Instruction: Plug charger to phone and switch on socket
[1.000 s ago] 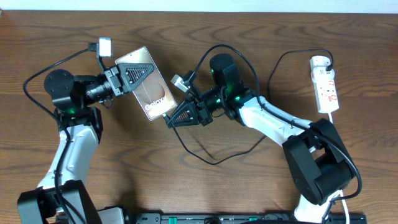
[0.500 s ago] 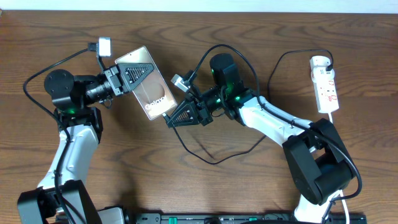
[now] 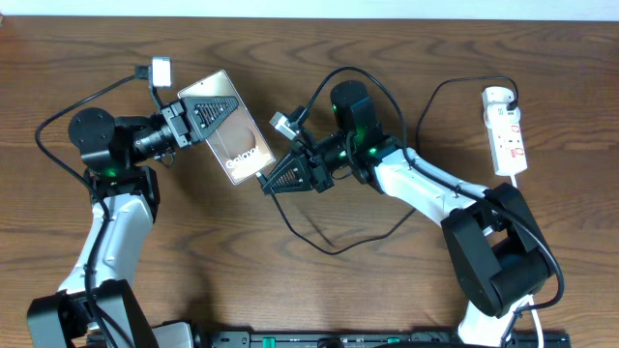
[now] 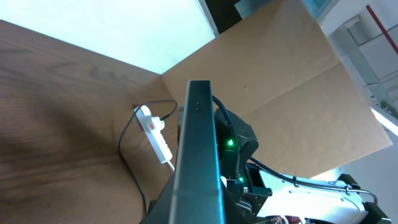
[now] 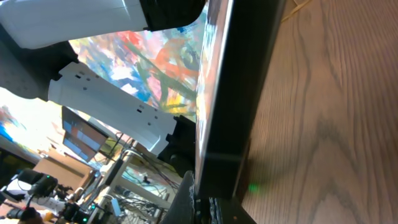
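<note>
My left gripper (image 3: 206, 112) is shut on the phone (image 3: 242, 150), a flat slab with "Galaxy" lettering, and holds it tilted above the table. The left wrist view shows the phone edge-on (image 4: 199, 143). My right gripper (image 3: 274, 181) is at the phone's lower right end, shut on the charger's plug, which is hidden between the fingers. The thin black charger cable (image 3: 334, 251) loops from that gripper across the table and runs up to the white socket (image 3: 507, 130) at the far right. In the right wrist view the phone's end (image 5: 233, 93) sits just above my fingers (image 5: 208, 208).
The socket also shows in the left wrist view (image 4: 155, 132), with its cord lying on the wood. A small white connector (image 3: 162, 71) on a black cable sits on my left gripper. The right arm's black cable arcs over the table's middle.
My right gripper has shifted a few pixels to the right along the phone's end. The left arm and phone have not moved.
</note>
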